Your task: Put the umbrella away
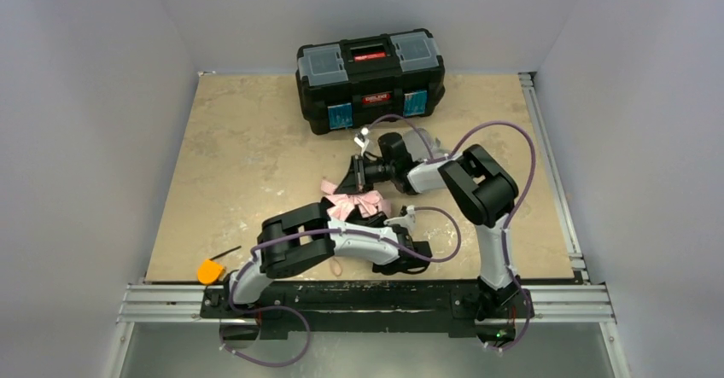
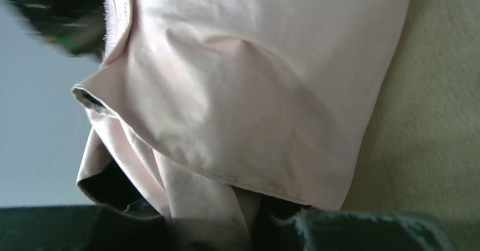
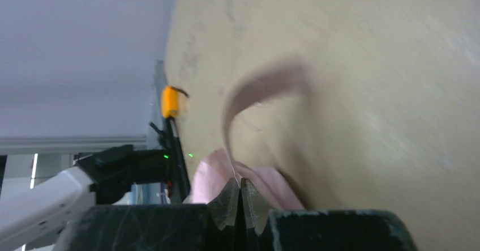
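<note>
The umbrella (image 1: 354,205) lies as a crumpled pale pink bundle in the middle of the table, between the two grippers. In the left wrist view its fabric (image 2: 243,92) fills the frame and a fold runs down between the dark fingers (image 2: 362,231). My left gripper (image 2: 226,228) is closed on that fold, and from above it (image 1: 380,218) sits at the bundle's near right side. My right gripper (image 3: 240,182) is shut, pinching the pink closing strap (image 3: 255,89), which loops up from its tips. In the top view the right gripper (image 1: 357,176) is at the bundle's far side.
A black toolbox (image 1: 370,78) with its lid closed stands at the back of the table. A small orange object (image 1: 209,270) lies at the near left edge. A grey object (image 1: 424,146) is partly hidden behind the right arm. Metal rails (image 1: 553,169) line the right side.
</note>
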You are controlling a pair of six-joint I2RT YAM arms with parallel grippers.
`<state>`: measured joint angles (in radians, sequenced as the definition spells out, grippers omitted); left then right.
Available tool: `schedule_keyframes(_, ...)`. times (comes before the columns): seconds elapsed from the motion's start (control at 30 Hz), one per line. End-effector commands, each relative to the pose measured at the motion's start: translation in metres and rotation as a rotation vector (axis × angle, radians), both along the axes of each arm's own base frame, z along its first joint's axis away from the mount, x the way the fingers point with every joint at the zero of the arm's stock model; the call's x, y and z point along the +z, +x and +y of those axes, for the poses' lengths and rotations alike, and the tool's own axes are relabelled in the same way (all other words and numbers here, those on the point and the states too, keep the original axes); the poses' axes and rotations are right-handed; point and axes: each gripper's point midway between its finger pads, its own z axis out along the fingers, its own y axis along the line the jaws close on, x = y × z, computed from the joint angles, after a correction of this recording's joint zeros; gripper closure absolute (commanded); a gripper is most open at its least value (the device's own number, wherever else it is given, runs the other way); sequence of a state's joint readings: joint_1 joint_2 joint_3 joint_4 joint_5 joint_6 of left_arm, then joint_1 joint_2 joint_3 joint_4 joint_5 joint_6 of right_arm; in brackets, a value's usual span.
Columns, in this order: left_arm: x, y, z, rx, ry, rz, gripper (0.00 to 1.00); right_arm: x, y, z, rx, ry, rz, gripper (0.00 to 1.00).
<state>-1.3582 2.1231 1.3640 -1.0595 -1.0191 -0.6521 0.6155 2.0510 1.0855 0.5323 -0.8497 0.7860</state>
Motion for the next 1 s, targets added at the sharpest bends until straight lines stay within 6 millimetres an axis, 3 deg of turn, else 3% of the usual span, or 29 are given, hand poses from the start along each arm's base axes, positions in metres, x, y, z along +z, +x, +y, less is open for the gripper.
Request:
schedule_keyframes(0.0, -0.033, -0.027, -0.027, -0.066, -0.118, 0.219, 0.95, -0.083, -0.026, -0.023, -0.025, -0.149, 0.128, 1.00)
schedule_keyframes(0.1, -0.037, -0.034, -0.031, -0.094, -0.147, 0.280, 0.78, -0.109, -0.038, -0.034, -0.035, -0.186, 0.158, 1.00)
schedule_keyframes(0.23, -0.026, -0.039, -0.035, -0.129, -0.176, 0.324, 0.56, -0.119, -0.042, -0.041, -0.052, -0.213, 0.148, 1.00)
schedule_keyframes(0.33, -0.005, -0.042, -0.036, -0.146, -0.194, 0.351, 0.42, -0.119, -0.041, -0.043, -0.057, -0.227, 0.134, 1.00)
schedule_keyframes(0.37, 0.004, -0.042, -0.034, -0.147, -0.195, 0.352, 0.29, -0.119, -0.040, -0.044, -0.059, -0.230, 0.126, 1.00)
schedule_keyframes(0.4, 0.013, -0.043, -0.034, -0.153, -0.203, 0.366, 0.10, -0.118, -0.039, -0.044, -0.061, -0.236, 0.119, 1.00)
schedule_keyframes(0.43, 0.022, -0.044, -0.034, -0.162, -0.221, 0.380, 0.03, -0.118, -0.038, -0.044, -0.065, -0.241, 0.113, 1.00)
schedule_keyframes(0.6, 0.064, -0.052, -0.033, -0.194, -0.315, 0.461, 0.00, -0.113, -0.030, -0.042, -0.080, -0.243, 0.086, 1.00)
schedule_keyframes(0.8, 0.114, -0.045, -0.020, -0.168, -0.402, 0.462, 0.00, -0.110, -0.027, -0.040, -0.081, -0.239, 0.074, 1.00)
schedule_keyframes(0.87, 0.120, -0.038, -0.013, -0.130, -0.452, 0.479, 0.00, -0.107, -0.027, -0.040, -0.079, -0.234, 0.071, 1.00)
schedule_keyframes(0.97, 0.114, -0.024, -0.004, -0.115, -0.522, 0.495, 0.00, -0.104, -0.026, -0.039, -0.079, -0.229, 0.065, 1.00)
